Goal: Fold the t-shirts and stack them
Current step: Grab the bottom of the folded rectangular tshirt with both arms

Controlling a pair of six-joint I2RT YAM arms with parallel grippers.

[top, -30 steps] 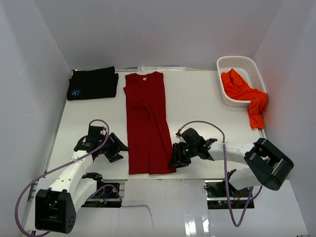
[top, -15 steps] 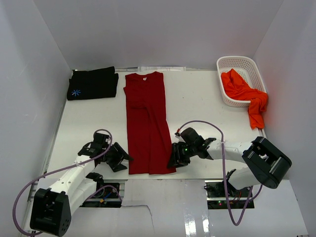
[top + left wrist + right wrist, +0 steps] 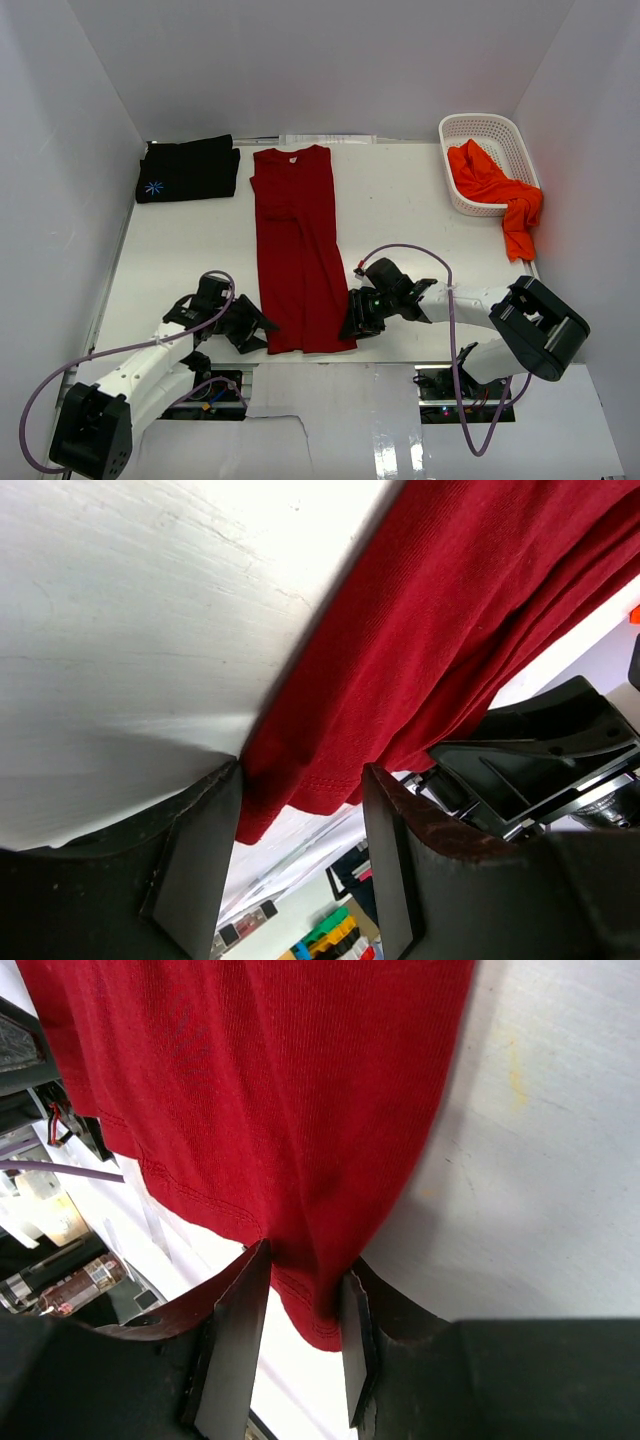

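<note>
Matt ribbed red cloth t-shirt [image 3: 296,250] on smooth, faintly scuffed white table [image 3: 400,210].

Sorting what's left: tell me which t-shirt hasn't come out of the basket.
The orange-red t-shirt, draped over the white basket; the others lie on the table.

Robot lab cell, plain white walls [image 3: 300,60], white table [image 3: 400,210], exposed cables [image 3: 420,250]

No words, numbers or brand names can be read anywhere. The only mark is a small blue starburst-shaped print on the folded black t-shirt [image 3: 187,170] at the far left of the table [image 3: 400,210]; it carries no legible lettering.
</note>
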